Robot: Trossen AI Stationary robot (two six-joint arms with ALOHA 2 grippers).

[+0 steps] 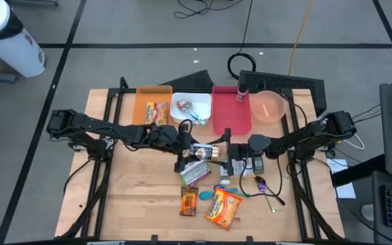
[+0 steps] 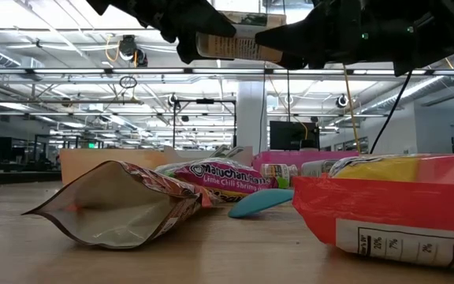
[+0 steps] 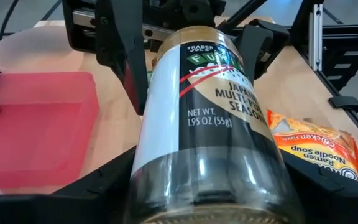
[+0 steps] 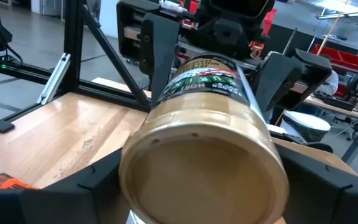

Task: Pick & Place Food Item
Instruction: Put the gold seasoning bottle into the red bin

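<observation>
A seasoning jar (image 1: 206,152) with a black label and a gold cap hangs level in the air over the middle of the table, between my two grippers. My left gripper (image 1: 190,150) comes from the table's left and is shut on the jar's clear glass bottom end (image 3: 204,186). My right gripper (image 1: 227,152) comes from the right and is closing on the cap end (image 4: 204,168). In the low view the jar (image 2: 239,45) shows high above the packets on the table. My left gripper pinches the jar's glass bottom end (image 3: 148,180) between its two fingers, one on each side. The fingers reach level from the table's left and lie along the jar, which is lifted clear and lies level. My right gripper has the jar's gold cap end (image 4: 135,155) between its two fingers (image 3: 129,68), one on each side. It comes level from the table's right, along the jar. The jar is clear of the table.
At the back stand an orange tray (image 1: 145,102) with a snack, a white tray (image 1: 182,102), a red tray (image 1: 226,119) and a pink bowl (image 1: 269,107). Under the jar lie a noodle bag (image 1: 224,207), a ramen packet (image 1: 196,171) and a candy pack (image 1: 188,202).
</observation>
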